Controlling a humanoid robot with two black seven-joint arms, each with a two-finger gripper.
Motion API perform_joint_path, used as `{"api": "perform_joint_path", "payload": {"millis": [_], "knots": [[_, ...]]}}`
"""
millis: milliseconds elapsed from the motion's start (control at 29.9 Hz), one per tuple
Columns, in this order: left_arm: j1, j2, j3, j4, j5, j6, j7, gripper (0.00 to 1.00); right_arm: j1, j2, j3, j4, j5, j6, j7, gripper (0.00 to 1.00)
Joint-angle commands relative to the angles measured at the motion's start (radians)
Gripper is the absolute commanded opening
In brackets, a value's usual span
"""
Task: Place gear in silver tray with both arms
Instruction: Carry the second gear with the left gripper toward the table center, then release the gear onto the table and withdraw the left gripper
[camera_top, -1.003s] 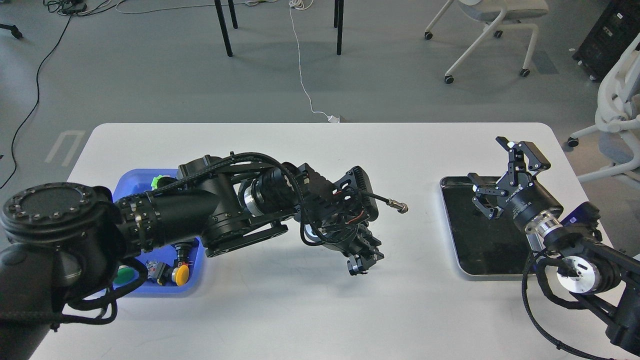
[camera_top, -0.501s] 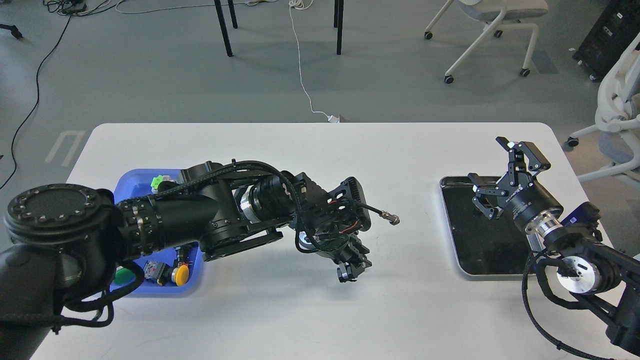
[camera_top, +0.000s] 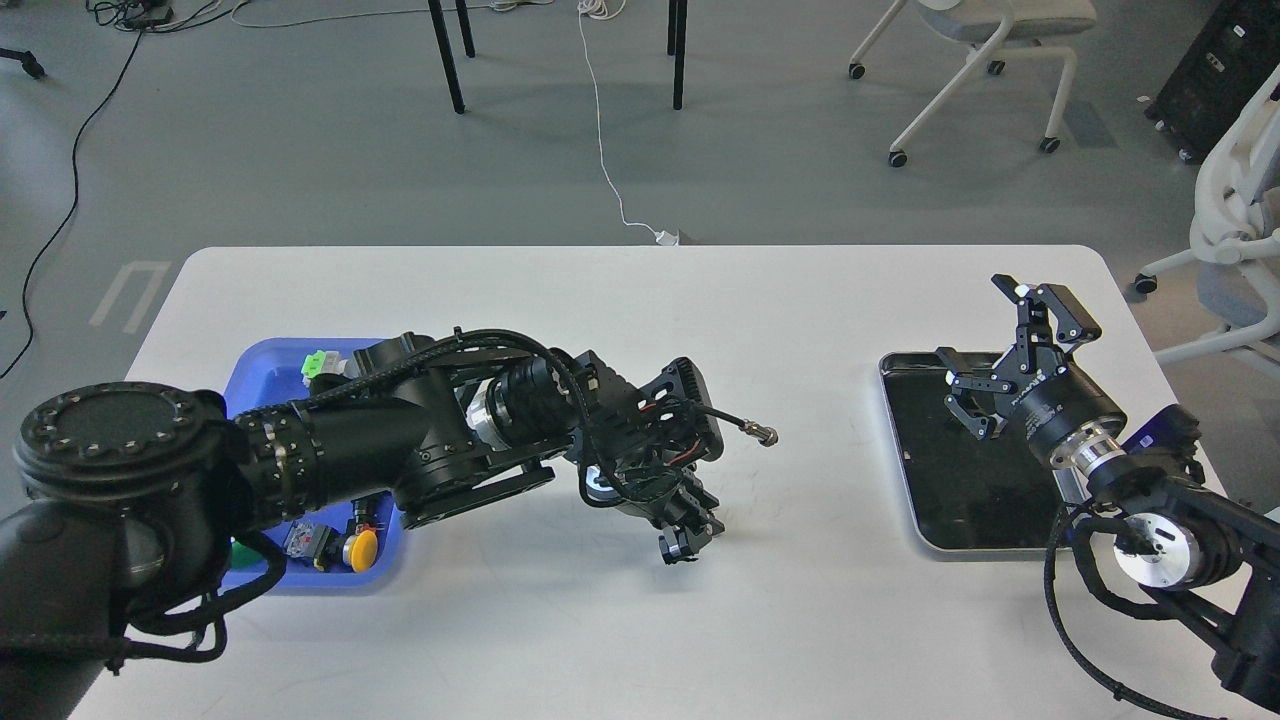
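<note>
The silver tray (camera_top: 905, 470) lies on the right part of the white table (camera_top: 640, 610), its long side running away from the robot; the dark reflective floor shows no loose object that can be made out, though the right arm covers its right side. The right claw (camera_top: 1010, 345) hangs over the far right corner of that tray with its black fingers (camera_top: 1060, 310) spread wide and nothing between them, so it is released. On the left part of the table sits a blue plastic tray (camera_top: 262, 362), largely hidden under the left arm; what shows of its load is a light green toothed part (camera_top: 318, 362) at the far rim and, at the near end, a yellow round button (camera_top: 362, 549), a small grey and red piece (camera_top: 300, 541) and a green round cap (camera_top: 243, 553) at the arm's edge. Whether the green toothed part is the gear cannot be settled from this view. The left claw (camera_top: 683, 538) points down and toward the table's middle, just above the surface, well apart from both trays; it is seen dark and end-on, so I cannot tell whether it is clenched or holds anything. A short cable with a metal plug (camera_top: 764, 434) juts from the left wrist toward the right. Beyond the table is grey floor with a white cord (camera_top: 603, 150), black table legs (camera_top: 446, 55) and white wheeled chairs (camera_top: 975, 60).
</note>
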Motion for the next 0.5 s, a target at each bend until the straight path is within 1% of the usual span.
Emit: {"api": "perform_joint_path", "payload": {"millis": [0, 67, 167, 201, 301, 368, 468], "knots": [[-0.002, 0.000, -0.005, 0.001, 0.000, 0.000, 0.000, 0.62, 0.000, 0.000, 0.000, 0.000, 0.000, 0.000, 0.000, 0.99], [-0.002, 0.000, -0.010, 0.000, 0.000, 0.000, 0.000, 0.67, 0.000, -0.001, 0.000, 0.000, 0.000, 0.000, 0.000, 0.99], [-0.004, 0.000, -0.022, -0.011, 0.000, 0.000, 0.000, 0.78, -0.005, -0.008, -0.001, 0.000, 0.000, 0.000, 0.000, 0.99], [-0.005, 0.000, -0.033, -0.014, 0.000, 0.000, 0.000, 0.80, -0.006, -0.012, -0.001, 0.001, 0.000, 0.000, 0.000, 0.99], [-0.016, 0.011, -0.106, -0.049, 0.000, 0.004, 0.000, 0.88, -0.005, -0.014, -0.001, 0.003, 0.000, 0.002, 0.000, 0.99], [-0.019, 0.050, -0.174, -0.056, -0.107, 0.007, 0.000, 0.91, -0.003, -0.015, -0.001, 0.003, 0.000, 0.002, 0.000, 0.99], [0.002, 0.136, -0.309, -0.071, -0.377, 0.034, 0.000, 0.94, -0.001, -0.015, -0.003, 0.003, 0.000, 0.003, 0.000, 0.99]]}}
